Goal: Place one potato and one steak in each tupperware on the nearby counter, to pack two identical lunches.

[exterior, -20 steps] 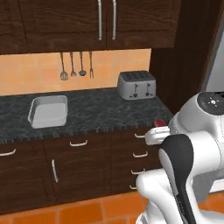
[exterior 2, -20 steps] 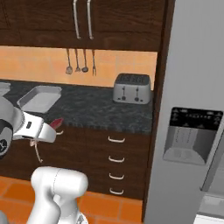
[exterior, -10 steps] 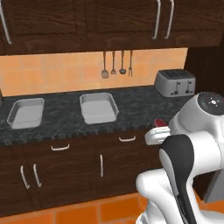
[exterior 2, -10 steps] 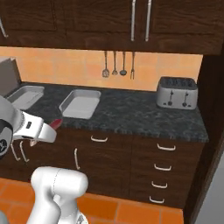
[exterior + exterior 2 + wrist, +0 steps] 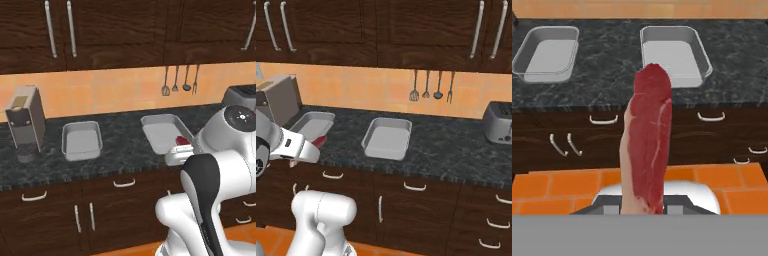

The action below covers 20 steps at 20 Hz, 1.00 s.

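Hand view: two tupperware trays, upper left (image 5: 546,53) and upper centre (image 5: 674,55), both bare inside, on the counter (image 5: 612,75); gripper (image 5: 643,202) clamped on one steak (image 5: 649,140), frame centre.

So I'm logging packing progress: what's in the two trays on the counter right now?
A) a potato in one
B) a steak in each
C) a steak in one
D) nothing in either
D: both trays show bare floors, while the steak is in the end effector.
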Motion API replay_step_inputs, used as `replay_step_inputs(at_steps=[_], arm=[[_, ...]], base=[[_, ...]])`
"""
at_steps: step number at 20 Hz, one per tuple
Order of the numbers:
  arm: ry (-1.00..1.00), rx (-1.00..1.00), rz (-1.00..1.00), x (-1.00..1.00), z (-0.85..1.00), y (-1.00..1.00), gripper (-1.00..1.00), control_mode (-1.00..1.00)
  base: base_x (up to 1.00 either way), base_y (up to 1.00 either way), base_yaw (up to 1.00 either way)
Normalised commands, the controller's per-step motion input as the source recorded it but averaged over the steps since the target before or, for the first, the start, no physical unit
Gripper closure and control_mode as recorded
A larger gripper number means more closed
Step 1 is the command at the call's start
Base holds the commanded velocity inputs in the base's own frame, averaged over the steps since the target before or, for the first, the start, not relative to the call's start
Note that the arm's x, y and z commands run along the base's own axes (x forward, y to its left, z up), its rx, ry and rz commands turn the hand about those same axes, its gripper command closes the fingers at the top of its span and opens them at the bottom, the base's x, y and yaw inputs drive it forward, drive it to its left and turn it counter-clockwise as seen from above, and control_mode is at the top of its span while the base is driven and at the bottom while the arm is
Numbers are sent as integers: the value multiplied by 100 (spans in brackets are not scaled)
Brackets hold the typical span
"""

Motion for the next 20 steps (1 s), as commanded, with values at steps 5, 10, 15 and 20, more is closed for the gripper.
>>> replay_step_inputs(at_steps=[5, 10, 15, 20], arm=[[0, 0, 0, 0, 0, 0, 100, 100], [0, 0, 0, 0, 0, 0, 100, 100], [0, 0, 0, 0, 0, 0, 100, 100], [0, 0, 0, 0, 0, 0, 100, 100]], base=[[53, 73, 0], [38, 76, 0], [37, 47, 0], [51, 33, 0]])
